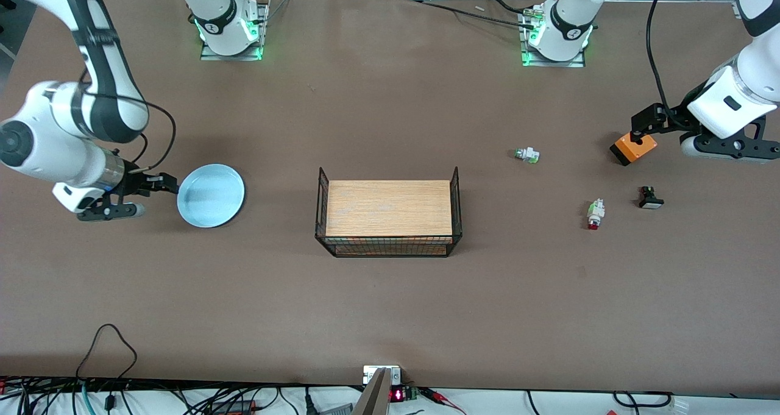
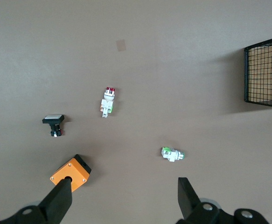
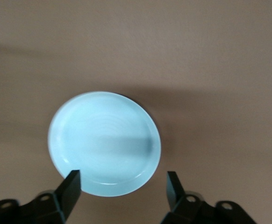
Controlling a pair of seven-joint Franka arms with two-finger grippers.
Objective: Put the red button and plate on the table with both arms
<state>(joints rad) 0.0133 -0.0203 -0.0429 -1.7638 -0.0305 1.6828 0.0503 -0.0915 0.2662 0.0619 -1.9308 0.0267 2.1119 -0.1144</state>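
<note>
The right arm comes from its base at the top of the front view, bends at the elbow over its end of the surface (image 1: 390, 305) and points its wrist down near the plate (image 1: 211, 195). The right hand (image 1: 159, 183) moves well above the surface near the plate's rim on the side toward the right arm's end. In the right wrist view its two black fingers (image 3: 72, 186) stand wide apart, one at each side of the near rim of the plate (image 3: 105, 149), and nothing is gripped between them: the hand is released. The pale-blue plate lies flat on the surface, empty.

The left arm reaches out over its own end of the surface, forearm angled down, wrist pointing down. The left hand (image 1: 640, 125) hangs over the orange box (image 1: 634, 148). In the left wrist view its fingers (image 2: 60, 200) are spread wide and hold nothing; one fingertip overlaps the orange box (image 2: 71, 173) in that view, though whether it touches cannot be told.

The red button (image 1: 595, 214) lies on its side on the surface, nearer the front camera than the orange box, apart from both hands. A black part with a white cap (image 1: 649, 198) lies beside it, and a green-tipped part (image 1: 527, 155) lies farther from the camera. A black wire basket (image 1: 388, 219) with a wooden floor stands mid-surface
</note>
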